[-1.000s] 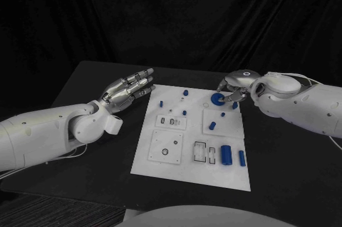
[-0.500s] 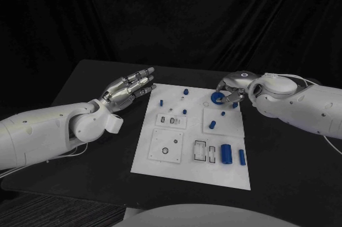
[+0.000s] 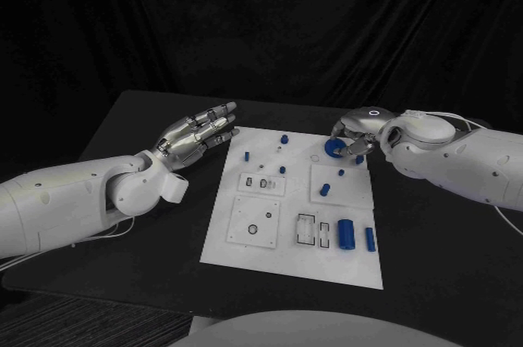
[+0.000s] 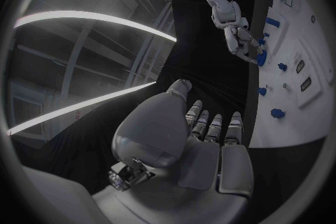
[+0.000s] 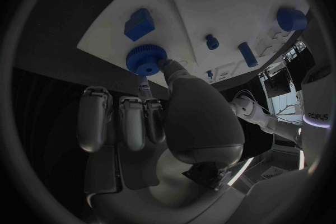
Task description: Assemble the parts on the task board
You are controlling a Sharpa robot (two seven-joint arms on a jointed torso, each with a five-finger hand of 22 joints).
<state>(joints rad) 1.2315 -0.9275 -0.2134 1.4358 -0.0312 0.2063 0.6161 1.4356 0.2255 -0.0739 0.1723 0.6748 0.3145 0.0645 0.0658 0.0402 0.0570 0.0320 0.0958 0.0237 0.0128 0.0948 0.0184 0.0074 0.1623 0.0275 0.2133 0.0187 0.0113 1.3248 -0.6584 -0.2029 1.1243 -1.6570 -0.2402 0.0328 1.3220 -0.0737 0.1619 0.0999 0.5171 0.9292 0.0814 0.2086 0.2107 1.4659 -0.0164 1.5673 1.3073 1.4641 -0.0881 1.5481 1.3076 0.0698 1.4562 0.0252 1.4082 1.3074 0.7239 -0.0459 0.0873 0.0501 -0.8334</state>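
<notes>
Left hand (image 3: 196, 139) open, right hand (image 3: 357, 135) pinching.

A black bench (image 3: 142, 128) carries the work; its dark matte top reaches out to the left and right and its far edge meets the backdrop. Behind it a black curtain (image 3: 261, 37) hangs in soft vertical folds across the whole far side. At the near left, below the bench edge, lies a strip of dark ribbed floor (image 3: 76, 324).
</notes>
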